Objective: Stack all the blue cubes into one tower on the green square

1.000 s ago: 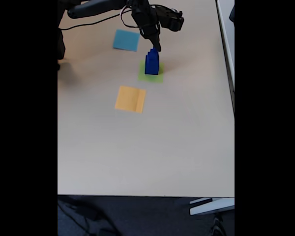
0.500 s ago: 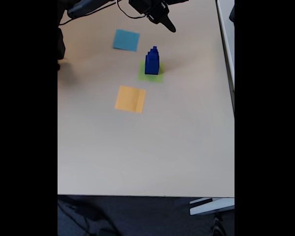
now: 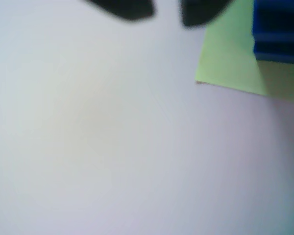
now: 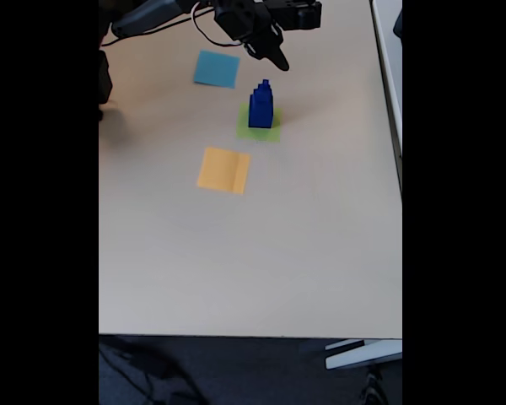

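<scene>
My wrist view is soft and out of focus. Along the top edge I see the two dark tips of my jaws, with a pale gap between them and nothing held there. Off to the upper right lies the green square (image 3: pixel 228 58), flat on the pale tabletop (image 3: pixel 112 147), one corner pointing left. A dark blue block of the blue cubes (image 3: pixel 278 32) sits on it at the right edge, partly cut off by the frame.

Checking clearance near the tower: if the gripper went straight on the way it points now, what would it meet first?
Probably bare table: the gripper points down beside the blue cubes, though depth is unclear.
</scene>
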